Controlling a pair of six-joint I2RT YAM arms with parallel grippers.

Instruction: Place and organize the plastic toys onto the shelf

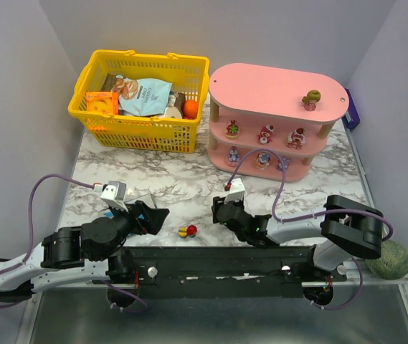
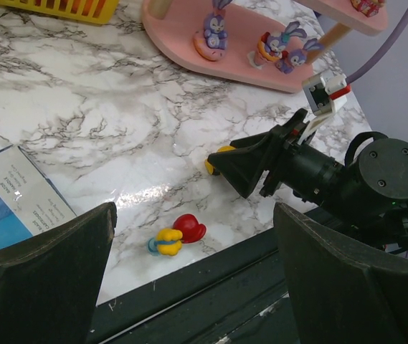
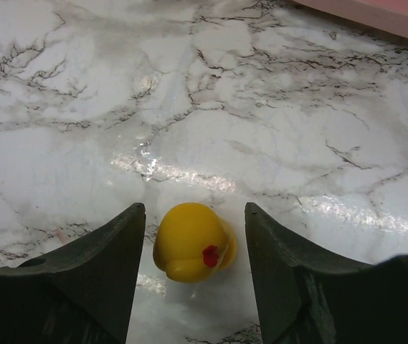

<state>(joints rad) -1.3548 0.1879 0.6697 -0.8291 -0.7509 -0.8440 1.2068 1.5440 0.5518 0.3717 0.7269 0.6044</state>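
Yellow toy (image 3: 193,241) on the table (image 3: 275,107), well in front of the shelf (image 1: 279,86), sits squarely between the right gripper's (image 3: 195,213) parted fingers, untouched, a gap either side; roundish, no marked long axis. Left gripper (image 2: 194,211), farther from the shelf, gapes empty.

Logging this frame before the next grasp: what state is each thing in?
Left gripper: open, empty.
Right gripper: open, jaws straddling the yellow toy, not touching.
Yellow toy: lying on the table, ungripped.
Red-and-yellow toy: lying on the table, untouched.
Shelf: upright, figurines on every tier.
Basket: upright, holding packets.
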